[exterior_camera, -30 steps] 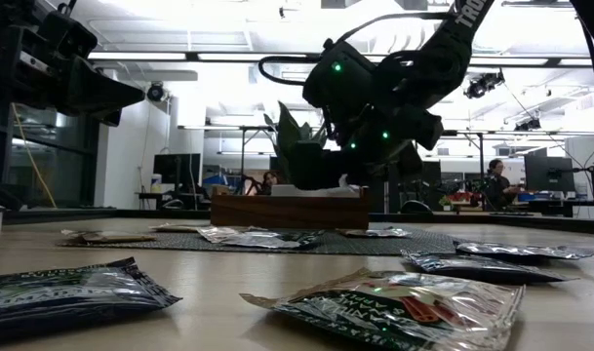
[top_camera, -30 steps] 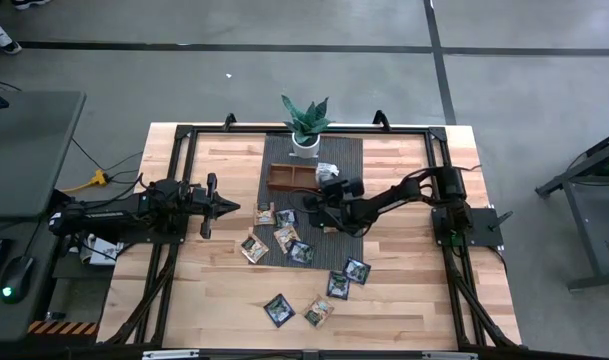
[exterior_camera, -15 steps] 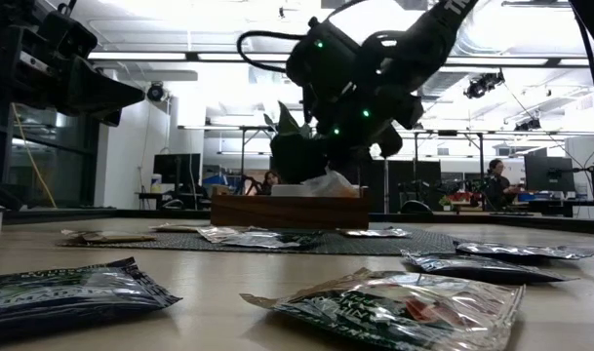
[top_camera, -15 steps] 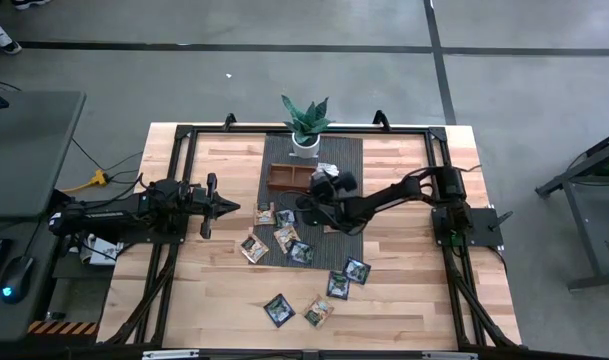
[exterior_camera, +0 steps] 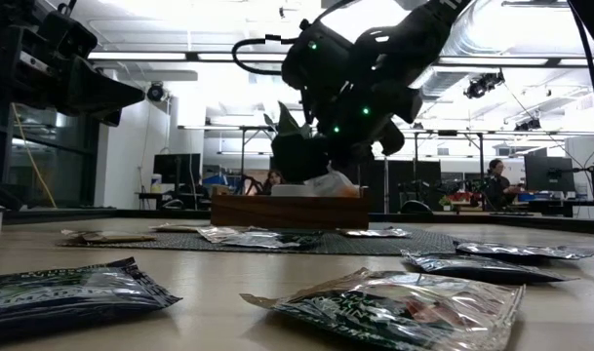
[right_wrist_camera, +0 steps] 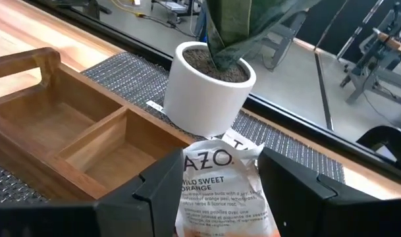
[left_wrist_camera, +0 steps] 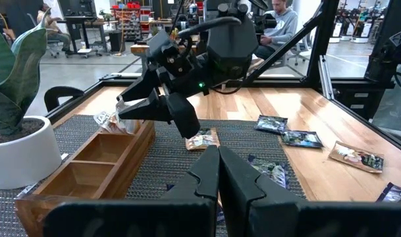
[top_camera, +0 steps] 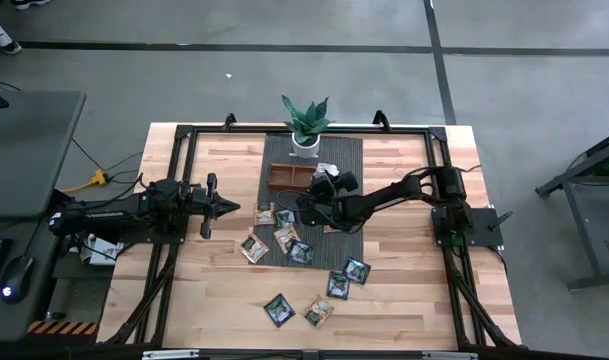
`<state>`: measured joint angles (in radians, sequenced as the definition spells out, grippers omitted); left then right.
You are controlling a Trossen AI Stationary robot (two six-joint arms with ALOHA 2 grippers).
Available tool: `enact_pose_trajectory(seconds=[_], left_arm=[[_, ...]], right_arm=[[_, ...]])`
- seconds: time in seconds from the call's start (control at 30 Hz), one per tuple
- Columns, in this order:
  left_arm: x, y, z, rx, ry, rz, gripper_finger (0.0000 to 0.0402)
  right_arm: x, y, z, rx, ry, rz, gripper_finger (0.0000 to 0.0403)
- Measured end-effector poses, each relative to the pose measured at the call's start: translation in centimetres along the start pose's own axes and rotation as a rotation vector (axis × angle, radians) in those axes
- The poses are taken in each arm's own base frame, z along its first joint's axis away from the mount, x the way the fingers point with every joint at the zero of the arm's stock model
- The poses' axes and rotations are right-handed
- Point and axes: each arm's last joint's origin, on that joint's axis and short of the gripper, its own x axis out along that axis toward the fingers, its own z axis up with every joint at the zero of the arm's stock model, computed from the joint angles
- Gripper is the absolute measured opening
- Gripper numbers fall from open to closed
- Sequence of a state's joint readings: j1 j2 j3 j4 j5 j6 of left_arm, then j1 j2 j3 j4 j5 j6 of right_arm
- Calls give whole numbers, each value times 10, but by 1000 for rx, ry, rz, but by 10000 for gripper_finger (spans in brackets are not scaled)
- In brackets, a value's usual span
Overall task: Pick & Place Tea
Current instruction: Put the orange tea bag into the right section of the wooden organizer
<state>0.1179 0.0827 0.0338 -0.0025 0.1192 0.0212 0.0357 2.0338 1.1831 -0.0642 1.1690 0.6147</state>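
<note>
The right claw (right_wrist_camera: 216, 197) hangs over the wooden tray (top_camera: 292, 178), at the tray's end nearer the right arm, and it pinches an orange-and-white sachet (right_wrist_camera: 223, 191) between its two dark fingers (right_wrist_camera: 162, 187). The printing on that sachet reads "wild sweet orange" (the brand letters above it are partly cut off by a crease). From the low view the sachet (exterior_camera: 331, 181) shows as a crumpled white shape just above the tray's rim (exterior_camera: 289, 210), under the arm's wrist. Whether it touches the wood cannot be told. The tray's two compartments that show in the right wrist view hold nothing; the third lies beneath the sachet and is hidden.

Behind the tray stands a plant (top_camera: 305, 122) in a white pot (right_wrist_camera: 210, 89), on the same dark woven mat (top_camera: 344, 235) that carries the tray.

The left claw (left_wrist_camera: 218, 172) is pressed together, fingers meeting in a point. It waits well to the left of the mat (top_camera: 227, 206), above bare tabletop (top_camera: 404, 300), aimed toward the tray.

The other sachets lie loose. A cluster (top_camera: 282, 232) rests on the mat in front of the tray, one of them orange-and-white (left_wrist_camera: 203, 139), the rest dark or tan. More lie on the bare wood nearer the front edge: a pair (top_camera: 347, 276) just off the mat's corner, and another pair (top_camera: 298, 309) farther forward.

In the room beyond, a person (left_wrist_camera: 282, 23) sits at a desk.
</note>
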Motion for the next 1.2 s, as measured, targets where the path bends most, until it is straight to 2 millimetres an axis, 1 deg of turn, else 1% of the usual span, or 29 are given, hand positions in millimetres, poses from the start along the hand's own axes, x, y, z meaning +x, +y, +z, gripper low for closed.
enact_pose_trajectory(seconds=[0.2,0.47,0.6,0.8,1.0,1.2], left_arm=[[0,0,0,0,1,0,1],[0,0,0,0,0,0,1],[0,0,0,0,1,0,1],[0,0,0,0,1,0,1],[0,0,0,0,1,0,1],[0,0,0,0,0,0,1]], right_arm=[[2,0,-1,-6,32,33,200],[8,-8,-7,4,107,21,238],[7,-9,-9,1,117,13,249],[7,-12,-12,-31,133,-5,249],[6,-16,-15,-125,156,-20,250],[0,-25,-5,-173,168,-16,250]])
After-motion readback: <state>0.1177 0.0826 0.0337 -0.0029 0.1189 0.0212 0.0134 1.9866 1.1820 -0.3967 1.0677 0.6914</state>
